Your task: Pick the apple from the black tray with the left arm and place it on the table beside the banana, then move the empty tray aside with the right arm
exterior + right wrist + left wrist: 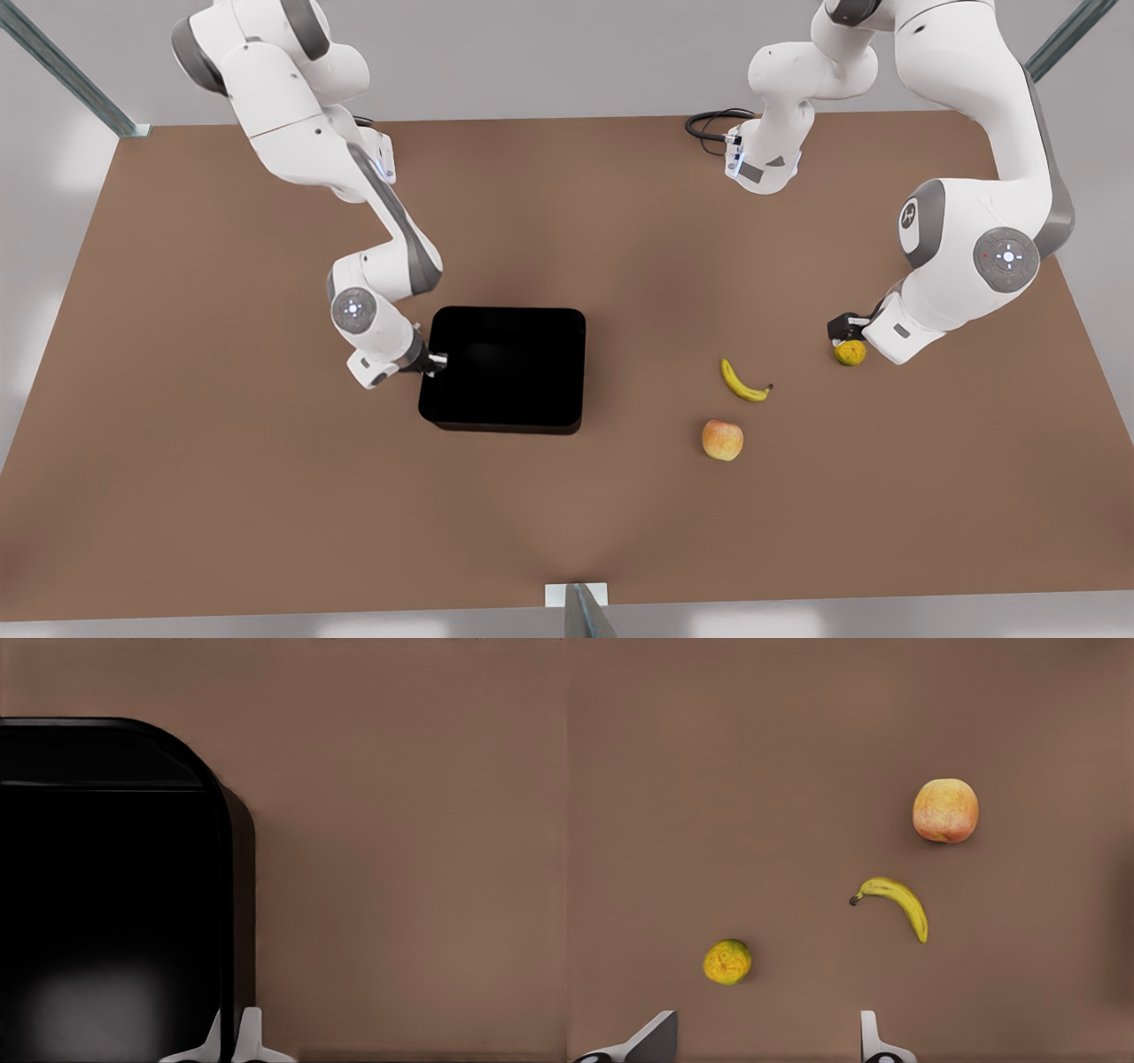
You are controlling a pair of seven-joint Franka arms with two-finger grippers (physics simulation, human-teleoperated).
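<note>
While right gripper (436,361) jaws pinch black tray (505,368) rim, left gripper (846,330) hovers spread.

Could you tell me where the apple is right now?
The apple sits on the table just in front of the banana, to the front view's right of the black tray.

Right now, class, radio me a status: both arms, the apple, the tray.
Right gripper shut on tray rim. Left gripper open over citrus. Apple on table beside banana. Tray empty.

Pale grey floor (549,62), metal struts (62,71)
</note>
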